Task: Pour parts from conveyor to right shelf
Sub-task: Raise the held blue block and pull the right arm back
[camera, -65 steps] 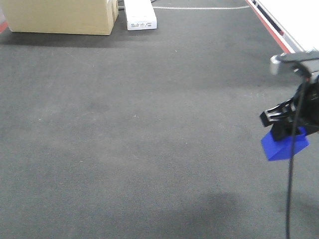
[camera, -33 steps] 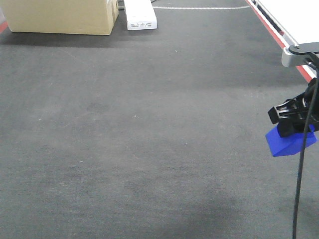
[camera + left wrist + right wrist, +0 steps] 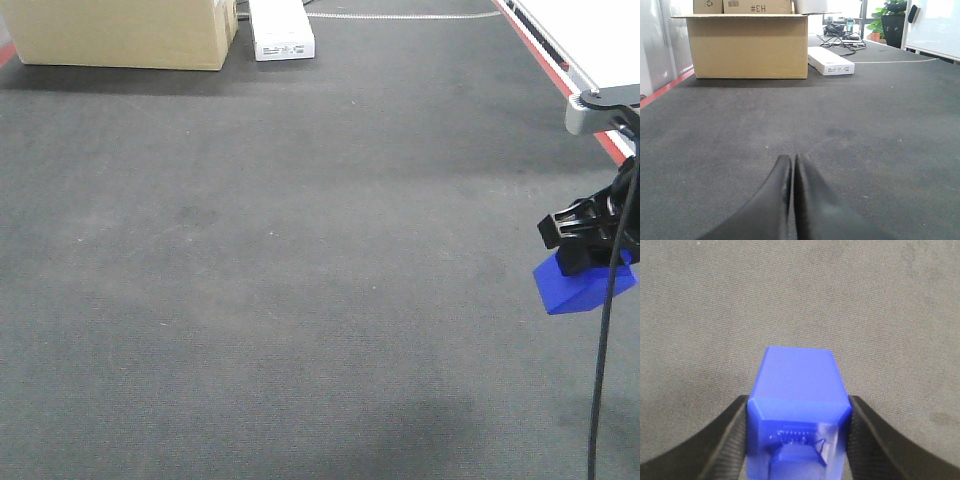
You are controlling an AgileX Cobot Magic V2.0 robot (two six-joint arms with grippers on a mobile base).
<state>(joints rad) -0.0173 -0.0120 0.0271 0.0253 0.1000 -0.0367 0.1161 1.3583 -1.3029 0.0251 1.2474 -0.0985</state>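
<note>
Right hand: clamped on a bright blue block, one finger against each side, held above the dark grey table top at the scene's right edge.
Left hand: fingers pressed together, holding nothing.
Far left: cardboard box; flat white box beside it.

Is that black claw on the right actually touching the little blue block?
Touching. In the right wrist view both black fingers press flat against the sides of the blue block, no gap showing.
</note>
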